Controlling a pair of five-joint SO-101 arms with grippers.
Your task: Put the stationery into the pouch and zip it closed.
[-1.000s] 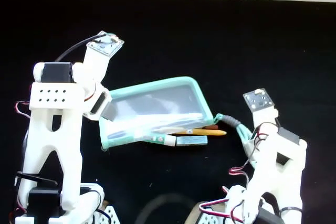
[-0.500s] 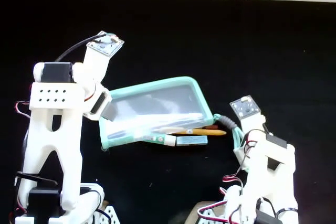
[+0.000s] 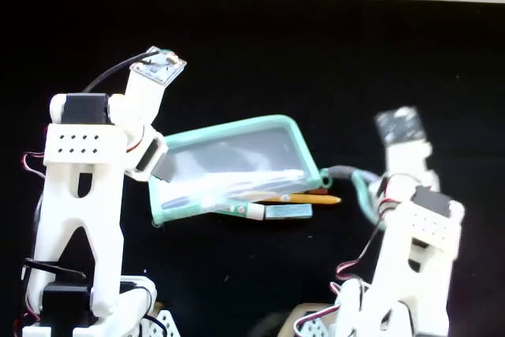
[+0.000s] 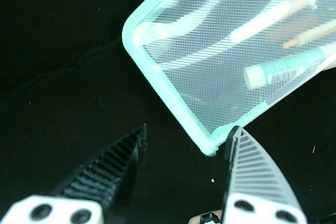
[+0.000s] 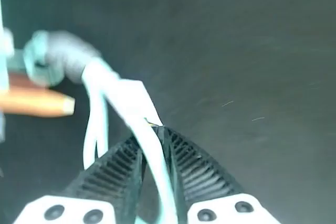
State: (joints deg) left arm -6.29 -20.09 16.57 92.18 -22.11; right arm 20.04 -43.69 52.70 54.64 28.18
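Right gripper [image 5: 160,129] clenched on the cord [image 5: 102,90] at one end of the pouch [image 3: 237,155]. Left gripper [image 4: 188,132] spread, straddling the opposite corner without gripping it. The pouch lies flat on the table [image 3: 355,53], with a pencil [image 3: 308,198] and a pen [image 3: 237,209] protruding from its mouth. Judged step: start of zipping. The next move calls for tucking these in, anchoring the corner, then drawing the cord.

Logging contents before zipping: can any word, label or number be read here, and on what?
None can be read.
Green-and-white tube behind the mesh of the clear pouch with mint trim: marks too blurred.
Small teal-labelled flat piece by the pouch's edge: too small.
Mint pull cord in the right gripper: no print seen.
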